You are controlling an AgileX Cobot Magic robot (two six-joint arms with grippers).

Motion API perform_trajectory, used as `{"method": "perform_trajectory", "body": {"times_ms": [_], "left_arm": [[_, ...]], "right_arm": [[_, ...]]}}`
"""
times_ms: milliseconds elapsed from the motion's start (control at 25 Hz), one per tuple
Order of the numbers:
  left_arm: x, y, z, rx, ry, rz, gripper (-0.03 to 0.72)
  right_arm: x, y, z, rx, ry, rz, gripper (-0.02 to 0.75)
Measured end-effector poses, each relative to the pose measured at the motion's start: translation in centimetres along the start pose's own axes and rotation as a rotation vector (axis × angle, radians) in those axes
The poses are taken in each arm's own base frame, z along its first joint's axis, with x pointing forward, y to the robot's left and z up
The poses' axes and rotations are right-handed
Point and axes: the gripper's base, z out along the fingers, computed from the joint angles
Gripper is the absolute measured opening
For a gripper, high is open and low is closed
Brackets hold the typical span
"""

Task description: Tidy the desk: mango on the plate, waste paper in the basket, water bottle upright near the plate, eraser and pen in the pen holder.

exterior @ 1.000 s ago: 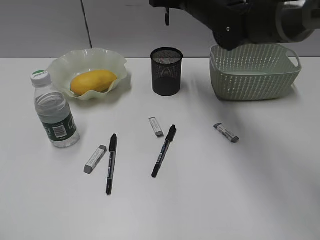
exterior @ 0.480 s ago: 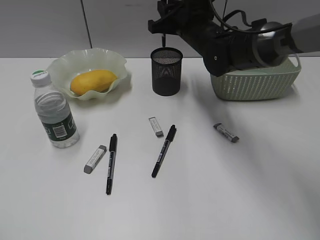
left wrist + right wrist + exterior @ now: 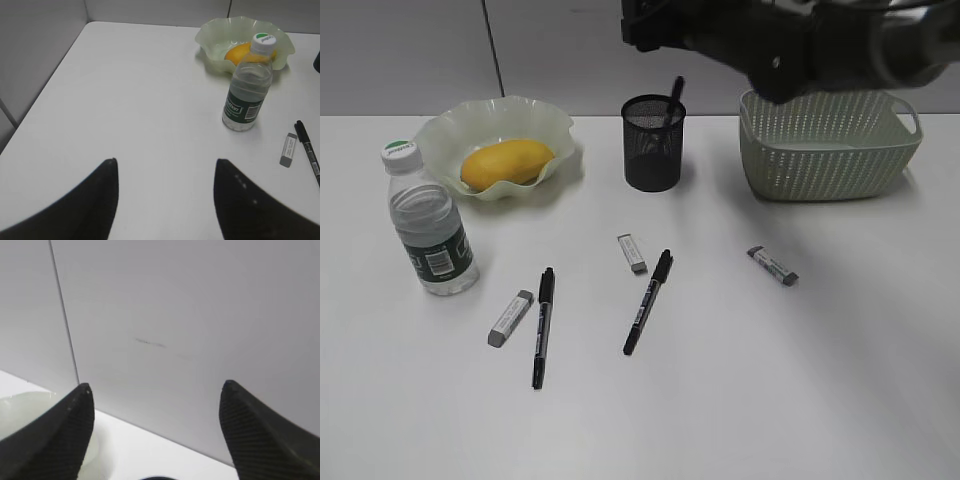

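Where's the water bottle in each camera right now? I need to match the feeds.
Exterior view: water bottle stands upright at far left, in front of the plate holding the mango.
Left wrist view: right of centre, upright, just in front of the same plate.
Right wrist view: not in it.
Shared landmark: the scalloped plate.

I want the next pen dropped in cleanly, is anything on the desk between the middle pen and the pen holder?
Nearly clear: an eraser lies just left of the middle pen tip, beside the straight path to the pen holder.
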Motion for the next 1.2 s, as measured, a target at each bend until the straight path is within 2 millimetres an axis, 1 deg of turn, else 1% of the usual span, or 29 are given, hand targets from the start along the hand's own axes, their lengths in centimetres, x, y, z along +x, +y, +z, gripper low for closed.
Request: {"method": "perform_trajectory", "body": {"times_ms": [80,160,240,320,440,480,520,600,680,760,840,920,1080,1200], "left_arm": [[0.0,0.0,0.0,0.000,0.000,0.000,0.449],[0.0,0.0,0.0,0.000,0.000,0.000,0.449],[0.0,0.0,0.0,0.000,0.000,0.000,0.439],[0.0,0.0,0.0,0.000,0.000,0.000,0.427],[0.0,0.0,0.0,0.000,0.000,0.000,0.417],[0.0,0.0,0.0,0.000,0.000,0.000,0.415],[0.0,0.0,0.0,0.000,0.000,0.000,0.414],[0.0,-0.1,0.0,0.007,0.000,-0.004,0.414],[0.0,-0.1,0.0,0.009,0.000,-0.005,0.414],[0.0,-0.1,0.0,0.011,0.001,-0.006,0.414],[0.0,-0.1,0.0,0.014,0.001,-0.008,0.414],[0.0,-0.1,0.0,0.016,0.001,-0.009,0.414],[0.0,-0.2,0.0,0.018,0.000,-0.010,0.412],[-0.1,-0.2,0.3,0.020,0.018,-0.010,0.400]], "right_arm": [[-2.5,-0.1,-1.8,-0.007,0.074,-0.034,0.585],[-4.8,0.0,-4.4,-0.022,0.177,-0.060,0.549],[-5.9,0.0,-7.3,-0.036,0.321,-0.072,0.531],[-6.0,0.0,-10.5,-0.051,0.505,-0.059,0.524],[-5.9,0.1,-16.5,-0.068,0.766,-0.024,0.519],[-5.5,0.1,-18.4,-0.071,0.835,-0.017,0.519],[-5.7,0.1,-20.6,-0.071,0.889,-0.008,0.519],[-5.0,-0.2,-25.0,-0.048,0.987,0.004,0.519],[-4.8,-0.5,-29.5,-0.007,1.027,0.015,0.518],[-4.3,-0.9,-33.5,0.038,1.025,0.020,0.518],[-4.3,-1.2,-37.3,0.057,0.946,0.031,0.518],[-3.9,-1.3,-40.6,0.064,0.854,0.043,0.518],[-1.9,-1.5,-45.4,0.075,0.694,0.043,0.518],[-1.5,-1.8,-48.1,0.085,0.517,0.038,0.517]]}}
